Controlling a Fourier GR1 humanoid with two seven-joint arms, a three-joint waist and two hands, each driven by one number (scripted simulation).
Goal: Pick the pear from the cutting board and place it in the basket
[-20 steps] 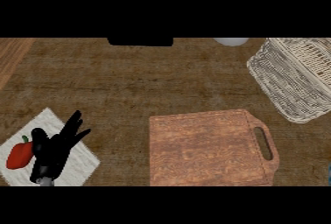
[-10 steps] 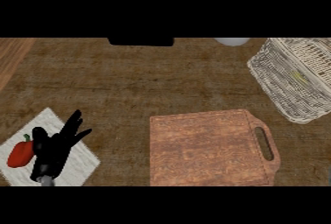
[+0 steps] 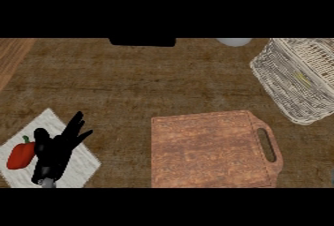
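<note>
The wooden cutting board (image 3: 209,150) lies at the lower middle with nothing on it. At the upper right stands the white wicker basket (image 3: 297,77); a small yellow-green patch, likely the pear (image 3: 301,77), shows through its weave. My left hand (image 3: 57,150) rests open at the lower left, fingers up, far from both board and basket. My right hand is out of sight.
A red bell pepper (image 3: 20,154) lies on a white cloth (image 3: 78,165) beside my left hand. A dark object (image 3: 142,42) and a pale round thing (image 3: 233,42) sit at the counter's far edge.
</note>
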